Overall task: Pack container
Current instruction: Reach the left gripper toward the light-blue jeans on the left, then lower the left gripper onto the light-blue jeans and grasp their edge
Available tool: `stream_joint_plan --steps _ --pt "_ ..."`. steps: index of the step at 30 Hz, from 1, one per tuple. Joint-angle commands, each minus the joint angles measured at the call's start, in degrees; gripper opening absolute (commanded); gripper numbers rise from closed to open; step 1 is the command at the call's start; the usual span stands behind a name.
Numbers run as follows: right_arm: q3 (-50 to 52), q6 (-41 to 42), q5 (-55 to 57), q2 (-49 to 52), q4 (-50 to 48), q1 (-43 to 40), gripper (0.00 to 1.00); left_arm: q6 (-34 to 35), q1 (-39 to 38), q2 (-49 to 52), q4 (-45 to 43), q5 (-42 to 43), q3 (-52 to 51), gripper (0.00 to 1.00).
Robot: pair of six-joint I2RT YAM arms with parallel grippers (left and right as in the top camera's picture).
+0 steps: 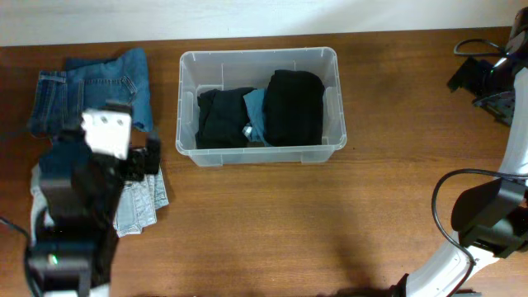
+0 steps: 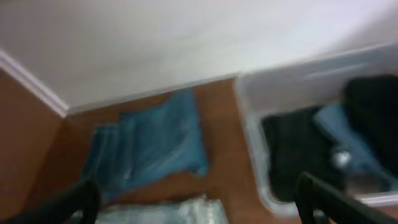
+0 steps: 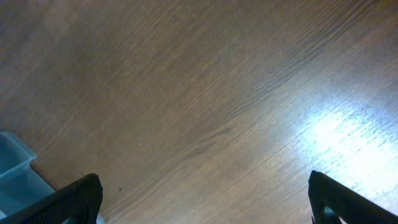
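**Bin part-filled, both grippers empty and wide open**

Far left: folded dark blue jeans (image 1: 91, 87) lie flat on the table (image 1: 330, 223), near the back edge. Just in front of them is a paler denim piece (image 1: 142, 202), partly hidden under the left arm. The left gripper (image 2: 199, 210) hangs over this pile with its jaws spread wide and nothing between them. Its wrist view is blurred but shows both denim pieces below and the bin off to the right.

Centre: the container (image 1: 260, 54) sits upright on the table, just right of the denim pile and apart from it. Inside are a black bundle (image 1: 219, 115) on the left, a blue garment (image 1: 256, 111) in the middle and a folded black piece (image 1: 293, 103) on the right. There looks to be room on top.

Right: the right gripper (image 3: 208, 205) is well clear of the bin, jaws wide apart, empty, with bare wood beneath it.

Handling, as a judgement: the bin is stiff, thin plastic, light even with clothes in it. Its walls are smooth and likely slippery. It is best taken at the rolled rim on a short end, or steadied there while loading, because a hard push could slide it on the wood.
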State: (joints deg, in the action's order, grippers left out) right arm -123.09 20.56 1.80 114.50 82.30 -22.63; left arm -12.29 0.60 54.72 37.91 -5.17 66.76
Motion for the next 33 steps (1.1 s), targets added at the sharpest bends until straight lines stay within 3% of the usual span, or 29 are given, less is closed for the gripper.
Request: stream_joint_plan --steps 1,11,17,23,33 --pt "0.39 0.11 -0.04 0.26 0.0 0.07 0.99 5.49 5.79 9.01 4.63 -9.03 7.37 0.99" --pt "0.39 0.11 -0.04 0.26 0.0 0.07 0.98 7.26 27.63 25.57 -3.23 -7.67 9.05 0.99" --pt "0.39 0.11 -0.04 0.26 0.0 0.07 0.99 -8.28 33.4 34.27 -1.18 -0.11 9.05 0.99" --pt "0.39 0.11 -0.04 0.26 0.0 0.07 0.99 -10.03 41.11 40.61 2.19 11.34 9.05 0.99" --pt "0.39 0.11 -0.04 0.26 0.0 0.07 0.98 -21.59 49.62 44.65 9.99 11.96 9.05 0.99"
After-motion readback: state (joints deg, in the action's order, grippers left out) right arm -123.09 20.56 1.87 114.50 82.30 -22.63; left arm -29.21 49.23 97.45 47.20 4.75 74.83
